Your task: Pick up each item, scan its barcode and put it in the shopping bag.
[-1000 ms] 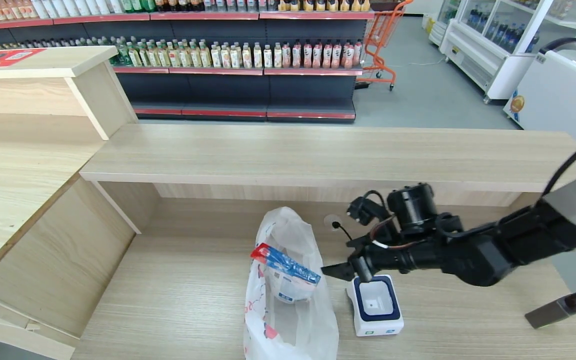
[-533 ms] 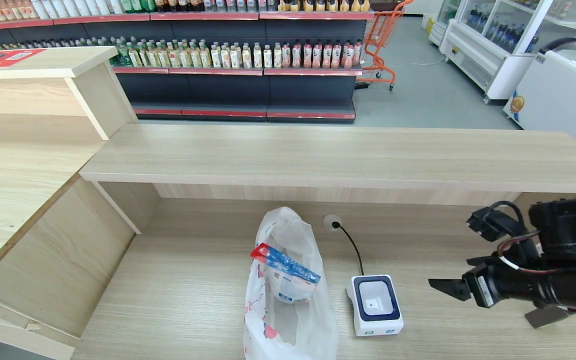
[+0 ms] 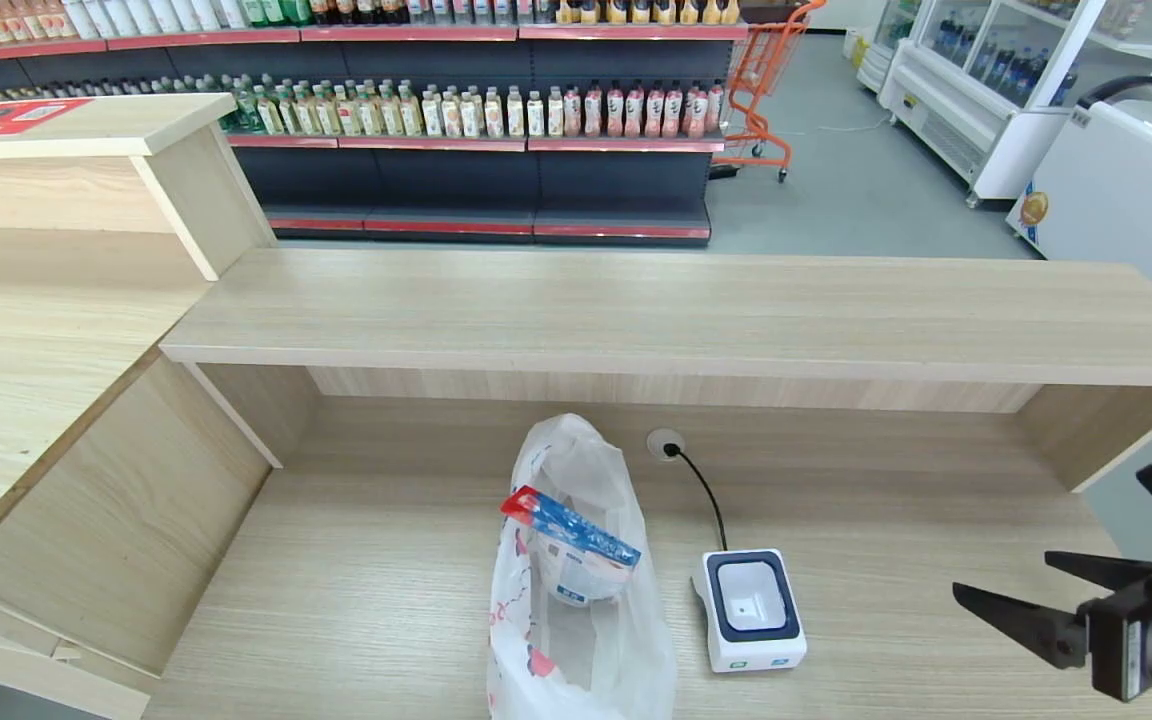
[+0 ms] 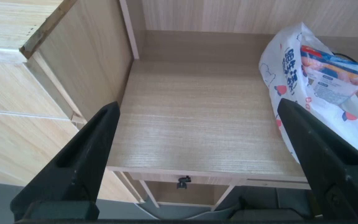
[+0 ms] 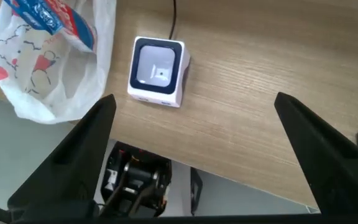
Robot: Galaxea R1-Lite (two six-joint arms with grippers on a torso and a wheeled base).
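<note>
Wood counter [image 3: 336, 600] w/ shopping bag [image 3: 576, 455] beside scanner [image 3: 751, 610]; drink shelves [image 3: 476, 110] behind.

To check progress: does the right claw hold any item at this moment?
No, the right claw is open with nothing between its fingers, off to the right of the scanner.

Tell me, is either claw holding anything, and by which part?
Nothing is held. The left gripper and the right gripper are both open and empty; the packet sits in the shopping bag.
</note>
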